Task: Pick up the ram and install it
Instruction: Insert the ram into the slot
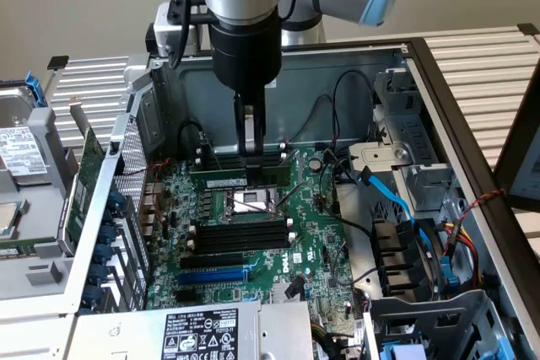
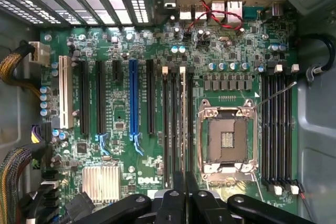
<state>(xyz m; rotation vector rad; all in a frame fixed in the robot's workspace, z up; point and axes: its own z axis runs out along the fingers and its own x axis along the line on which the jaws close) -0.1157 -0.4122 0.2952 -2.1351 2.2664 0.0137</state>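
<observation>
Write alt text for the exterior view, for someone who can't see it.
A robot arm's gripper hangs down into an open computer case, shut on the ram, a green stick standing on edge just beyond the bare CPU socket. Empty black memory slots lie nearer the camera.

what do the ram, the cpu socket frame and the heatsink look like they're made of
The ram looks like matte green circuit board with a white, paper-like label. The cpu socket frame is bare metal, likely steel, going by its bright glints. The heatsink is silvery finned metal, probably aluminium.
</observation>
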